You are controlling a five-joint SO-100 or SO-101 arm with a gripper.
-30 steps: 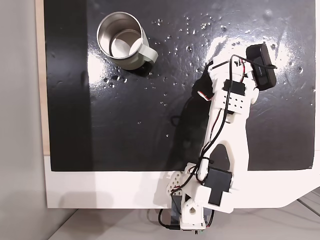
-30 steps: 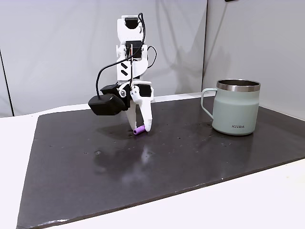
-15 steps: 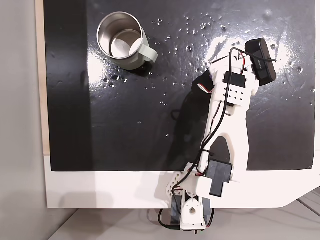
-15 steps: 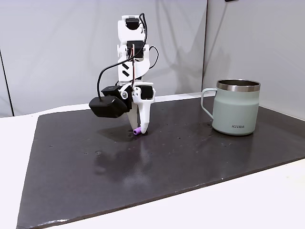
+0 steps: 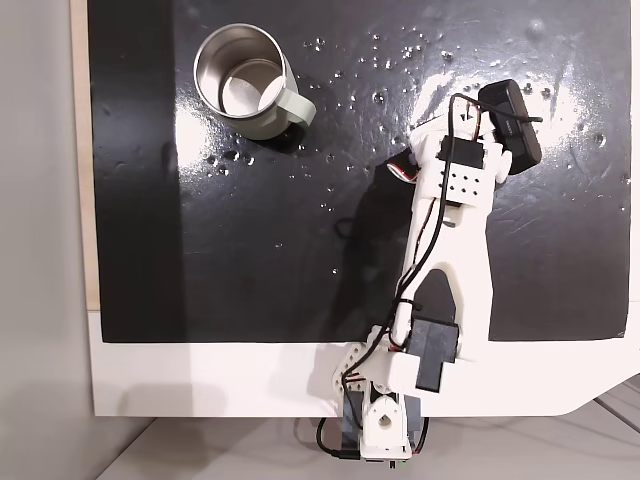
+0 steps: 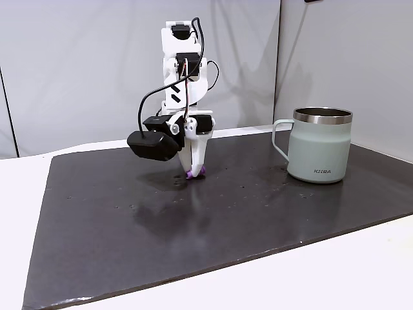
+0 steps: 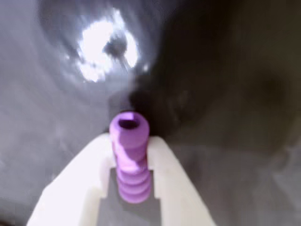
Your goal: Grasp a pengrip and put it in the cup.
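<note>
The gripper [image 7: 130, 162] is clamped on the purple pengrip [image 7: 130, 162], its 2 white fingers [image 7: 82, 181] pinching the ribbed tube from either side. In a fixed view the pengrip [image 6: 195, 172] sits just above the black mat [image 6: 258, 213]. The cup [image 6: 321, 144] stands upright, well apart to the right.

Your arm stands bent over, with the wrist pointing straight down in a fixed view. Your gripper [image 6: 195, 172] hangs just above the surface, its two white fingers [image 7: 170, 169] closed on the pengrip [image 7: 130, 160].
</note>
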